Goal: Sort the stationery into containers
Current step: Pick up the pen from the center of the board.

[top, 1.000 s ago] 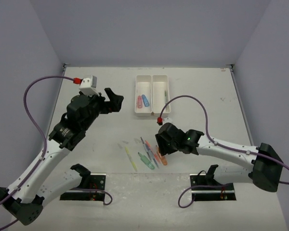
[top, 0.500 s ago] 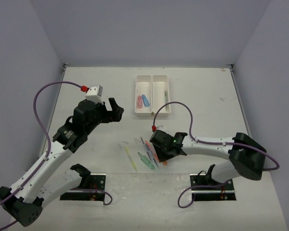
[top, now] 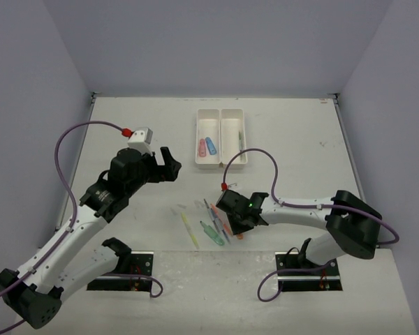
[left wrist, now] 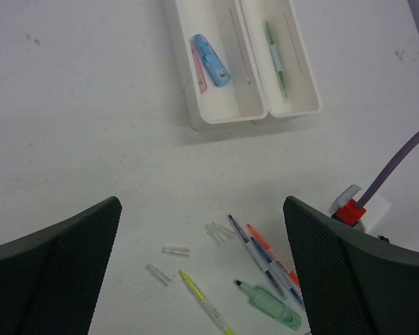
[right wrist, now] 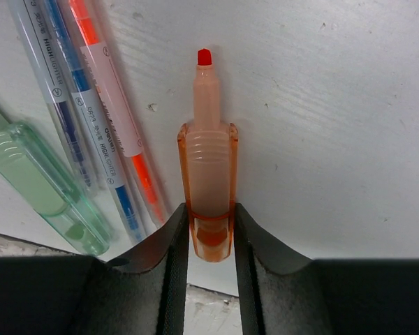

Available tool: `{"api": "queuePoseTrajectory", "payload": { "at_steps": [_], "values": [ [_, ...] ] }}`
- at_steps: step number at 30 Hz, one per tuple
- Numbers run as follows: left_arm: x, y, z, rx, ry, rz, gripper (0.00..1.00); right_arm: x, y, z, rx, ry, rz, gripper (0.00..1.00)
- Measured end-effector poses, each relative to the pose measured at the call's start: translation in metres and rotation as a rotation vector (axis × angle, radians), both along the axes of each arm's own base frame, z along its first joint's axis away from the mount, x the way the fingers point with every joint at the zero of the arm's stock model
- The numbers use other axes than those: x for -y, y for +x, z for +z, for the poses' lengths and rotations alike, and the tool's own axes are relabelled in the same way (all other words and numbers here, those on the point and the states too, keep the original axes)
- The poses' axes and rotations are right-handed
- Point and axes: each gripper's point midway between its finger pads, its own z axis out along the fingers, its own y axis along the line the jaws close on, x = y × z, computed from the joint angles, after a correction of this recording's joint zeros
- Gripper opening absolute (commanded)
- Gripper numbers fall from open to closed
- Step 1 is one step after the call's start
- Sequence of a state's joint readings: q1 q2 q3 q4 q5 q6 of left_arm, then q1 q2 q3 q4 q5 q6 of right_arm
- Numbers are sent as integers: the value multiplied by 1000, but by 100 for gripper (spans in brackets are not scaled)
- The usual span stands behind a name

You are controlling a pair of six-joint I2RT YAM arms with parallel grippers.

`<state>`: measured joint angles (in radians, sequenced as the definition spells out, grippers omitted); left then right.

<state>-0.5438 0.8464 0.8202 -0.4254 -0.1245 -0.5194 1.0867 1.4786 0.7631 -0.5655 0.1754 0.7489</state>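
Top view, left to right.

Left arm: rises from its base at 7 o'clock and slants toward 1 o'clock, elbow bent, wrist raised above the worktop [top: 300, 139]. Left gripper [top: 170, 162] points toward 3 o'clock. Its fingers [left wrist: 56, 258] are spread wide with nothing between them.

Loose stationery lies at centre, near edge. The yellow pen [top: 189, 230] is leftmost, with clear caps [left wrist: 176, 250] just at its 11 o'clock. Next come the green highlighter [right wrist: 45, 185], two blue pens [right wrist: 91, 118] side by side, and an orange pen [right wrist: 119, 118] touching them.

White tray [left wrist: 227, 98]: at 12 o'clock from the pile, well apart from it. Its left compartment holds a pink piece [left wrist: 197, 66] and a blue piece [left wrist: 211, 59], touching. Its right compartment holds a green pen [left wrist: 276, 63] lying lengthwise.

Right arm: folded low, with the forearm running from 4 o'clock toward 9 o'clock close over the worktop. Right gripper [top: 236, 227] is down at the pile's 3 o'clock edge. Its fingers [right wrist: 174, 237] pinch the rear end of the orange highlighter [right wrist: 208, 174], one on each side of the barrel. The highlighter lies flat on the worktop, uncapped, just beside the orange pen.
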Motion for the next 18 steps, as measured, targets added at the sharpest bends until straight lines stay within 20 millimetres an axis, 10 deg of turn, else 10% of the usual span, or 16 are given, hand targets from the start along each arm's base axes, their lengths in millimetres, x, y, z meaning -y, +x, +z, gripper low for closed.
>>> {"api": "queuePoseTrajectory", "payload": {
  "at_steps": [6, 14, 18],
  "values": [
    [22, -4, -5, -9, -78, -91, 100, 11, 7, 22, 73, 8, -27, 0],
    [114, -25, 0, -4, -442, -401, 97, -12, 33, 158, 438, 472, 40, 0],
    [162, -51, 9, 4, -515, -565, 82, -14, 38, 195, 545, 585, 68, 0]
  ]
}}
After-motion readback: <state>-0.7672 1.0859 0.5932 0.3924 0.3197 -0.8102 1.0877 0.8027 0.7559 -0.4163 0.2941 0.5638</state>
